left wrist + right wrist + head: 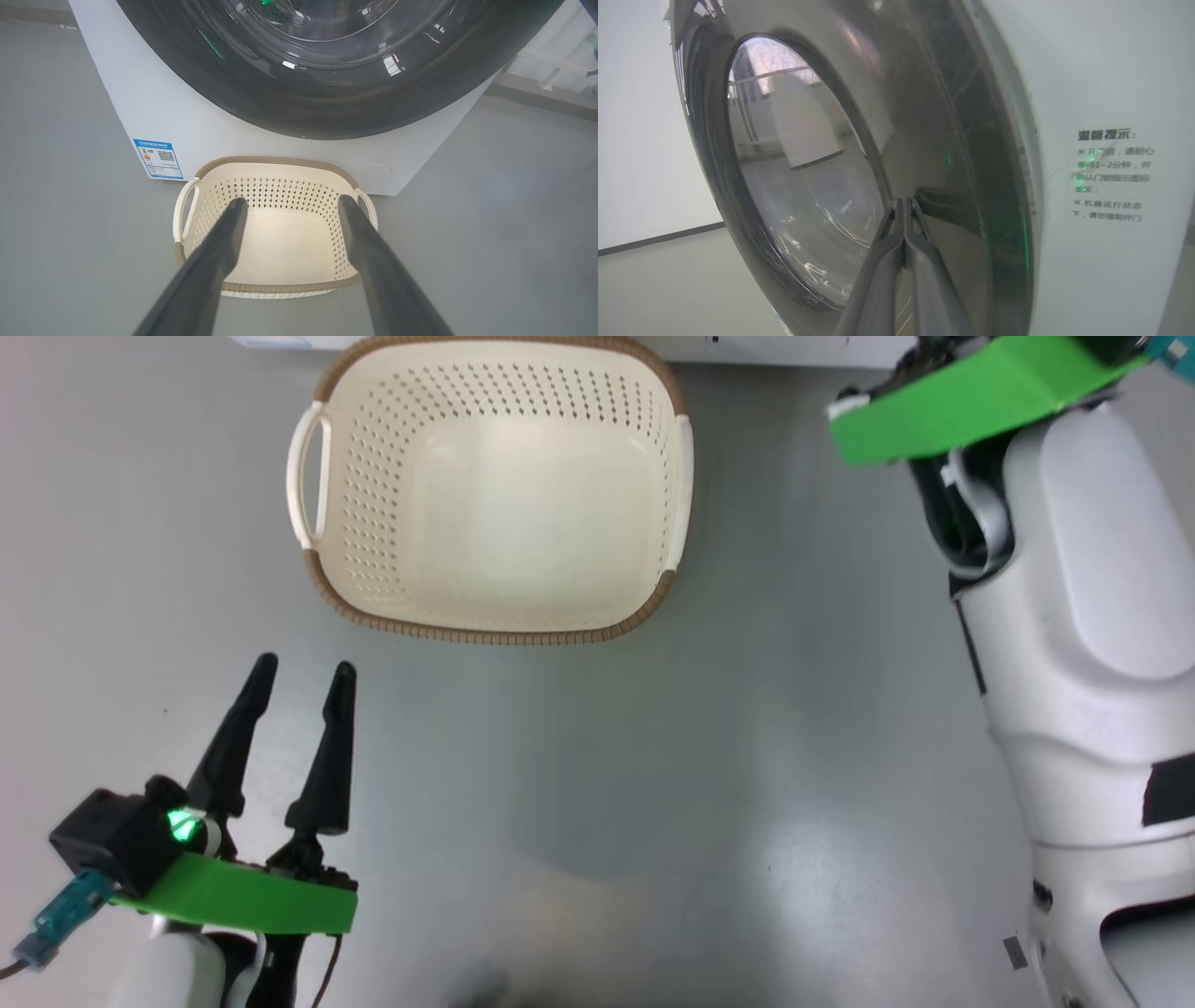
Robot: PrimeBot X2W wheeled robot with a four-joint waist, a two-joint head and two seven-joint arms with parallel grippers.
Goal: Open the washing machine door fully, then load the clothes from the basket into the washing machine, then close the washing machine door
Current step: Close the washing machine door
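Observation:
The basket (495,637) stands on the grey floor with nothing inside it; in the left wrist view the basket (275,161) sits right against the washing machine (154,107). The clothes are out of view. My left gripper (303,667) hangs open just short of the basket's near rim, its fingers (210,261) spread with nothing between them. The washing machine door (327,112) lies against the machine's front. My right gripper (904,200) is shut, its tips at the glossy black rim of the door (934,93), beside the glass bowl.
A blue energy sticker (158,158) and a round lower flap (372,171) mark the machine's base. Printed warning text (1111,175) is on the white front (1111,70). My pale right forearm (1074,616) fills the right side. Open floor lies around the basket.

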